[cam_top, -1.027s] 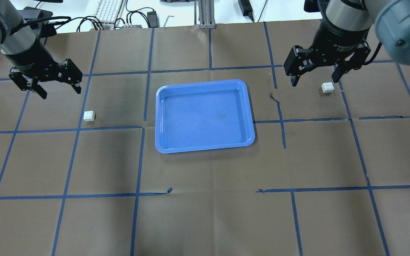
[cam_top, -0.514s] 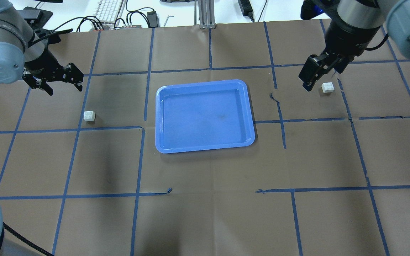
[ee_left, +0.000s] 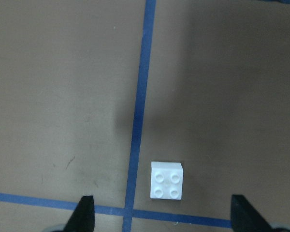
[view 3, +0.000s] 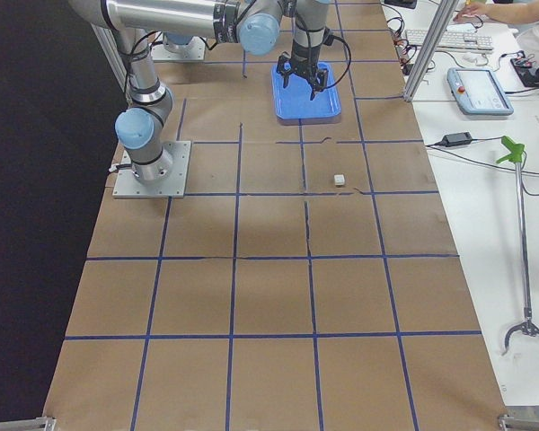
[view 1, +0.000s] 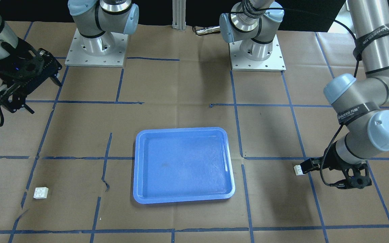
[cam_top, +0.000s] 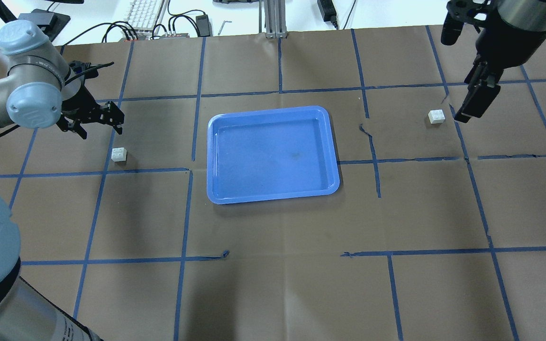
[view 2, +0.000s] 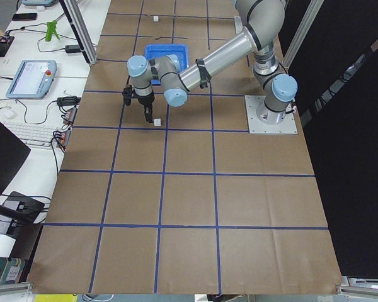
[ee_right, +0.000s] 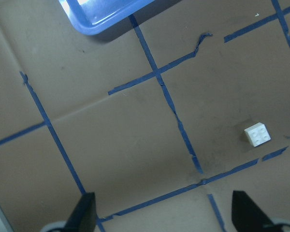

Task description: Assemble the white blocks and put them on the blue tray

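1. Blue tray – lies flat at mid-table on the brown paper cover; nothing in it.
2. Left white block – studs up on the paper on the robot's left, well apart from the tray and just beside a blue tape line.
3. Left gripper – fingers spread wide and holding nothing. It hangs close over the left white block. In the left wrist view the block sits between the two fingertips, touching neither.
4. Right white block – studs up on the paper on the robot's right, well apart from the tray.
5. Right gripper – fingers spread wide, empty, raised above the table. The right white block lies off to one side, outside the fingers' gap.
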Controlling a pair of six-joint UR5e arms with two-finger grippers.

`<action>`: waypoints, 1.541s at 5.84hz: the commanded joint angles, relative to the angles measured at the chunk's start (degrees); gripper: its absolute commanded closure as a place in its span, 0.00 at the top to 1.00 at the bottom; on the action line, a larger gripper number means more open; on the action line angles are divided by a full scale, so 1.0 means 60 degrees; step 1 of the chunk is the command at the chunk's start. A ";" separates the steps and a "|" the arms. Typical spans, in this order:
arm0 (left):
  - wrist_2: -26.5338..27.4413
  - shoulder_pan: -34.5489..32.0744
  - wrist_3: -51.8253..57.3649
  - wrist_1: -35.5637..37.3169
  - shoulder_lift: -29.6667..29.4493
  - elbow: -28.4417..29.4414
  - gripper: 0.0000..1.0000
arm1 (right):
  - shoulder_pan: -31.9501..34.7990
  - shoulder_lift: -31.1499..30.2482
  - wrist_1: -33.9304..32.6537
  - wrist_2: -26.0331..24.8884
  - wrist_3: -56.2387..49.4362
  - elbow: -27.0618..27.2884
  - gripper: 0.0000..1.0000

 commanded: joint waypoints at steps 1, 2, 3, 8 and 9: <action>-0.0067 -0.0013 -0.0108 0.1184 -0.0354 -0.0597 0.99 | -0.0438 0.0730 -0.1187 0.0342 -0.3297 -0.0054 1.00; -0.0025 0.0001 -0.0051 0.1293 -0.0355 -0.0919 0.99 | -0.0802 0.1054 -0.1352 0.1084 -0.4121 -0.0156 1.00; -0.0053 -0.0013 -0.0007 0.1279 -0.0369 -0.1067 0.96 | -0.1067 0.1767 -0.1383 0.1556 -0.4695 -0.0548 1.00; -0.0039 -0.0318 0.0488 0.1294 0.0126 -0.1040 0.00 | -0.2840 0.5137 -0.1398 0.4781 -0.7479 -0.0918 1.00; 0.0005 -0.1060 0.1173 0.1192 0.0506 -0.0982 0.00 | -0.2972 0.5593 -0.1412 0.4798 -0.7499 -0.0904 1.00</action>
